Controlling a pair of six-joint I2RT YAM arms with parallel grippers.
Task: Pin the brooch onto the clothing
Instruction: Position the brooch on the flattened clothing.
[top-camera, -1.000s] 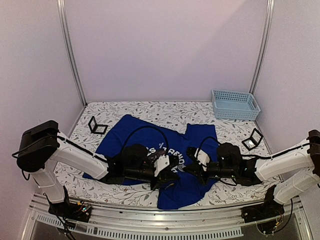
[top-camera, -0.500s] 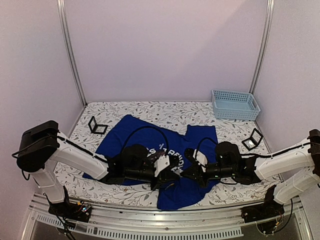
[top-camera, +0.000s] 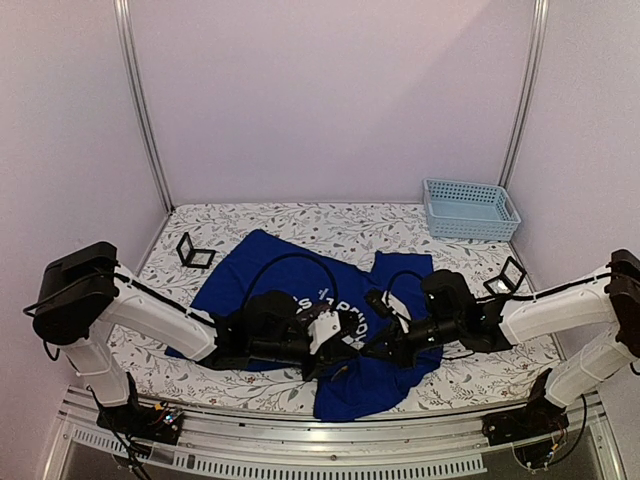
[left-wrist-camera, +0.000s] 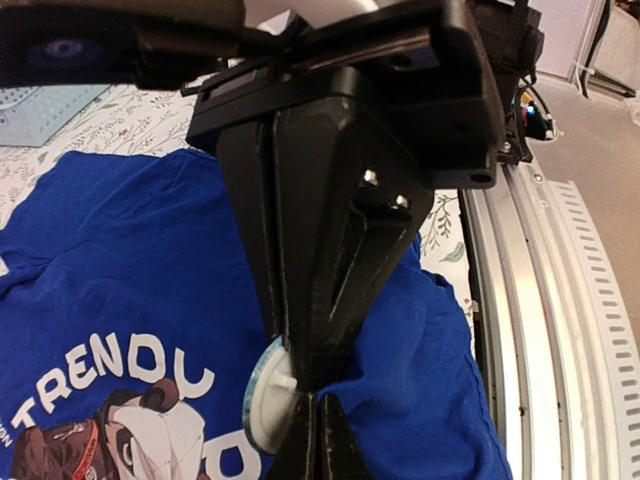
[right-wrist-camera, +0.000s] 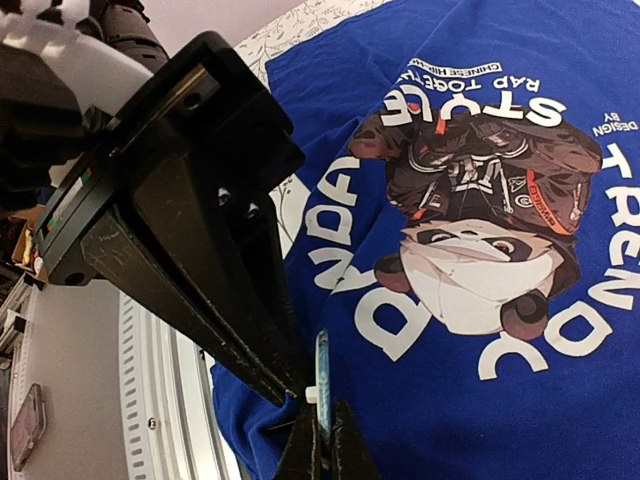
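The clothing (top-camera: 250, 265), a royal-blue T-shirt with a panda print (right-wrist-camera: 470, 260), lies on the floral table. My right gripper (right-wrist-camera: 324, 408) is shut on the lower edge of the brooch (right-wrist-camera: 322, 365), a small round disc with a white back and a pale blue rim (left-wrist-camera: 262, 405). It holds the disc upright against the shirt just below the print. My left gripper (left-wrist-camera: 317, 398) is shut on a raised fold of the shirt's fabric right beside the disc. The tips of both grippers (top-camera: 352, 352) meet over the shirt's lower part. The brooch's pin is hidden.
A light-blue basket (top-camera: 470, 210) stands at the back right. Two small black frames sit on the table, one at the left (top-camera: 193, 252) and one at the right (top-camera: 505, 277). The table's metal front rail (left-wrist-camera: 560, 330) runs close in front of the grippers.
My right arm has moved slightly and turned its gripper, keeping the brooch beside the left gripper's tips. The left arm has stayed where it was with the fabric.
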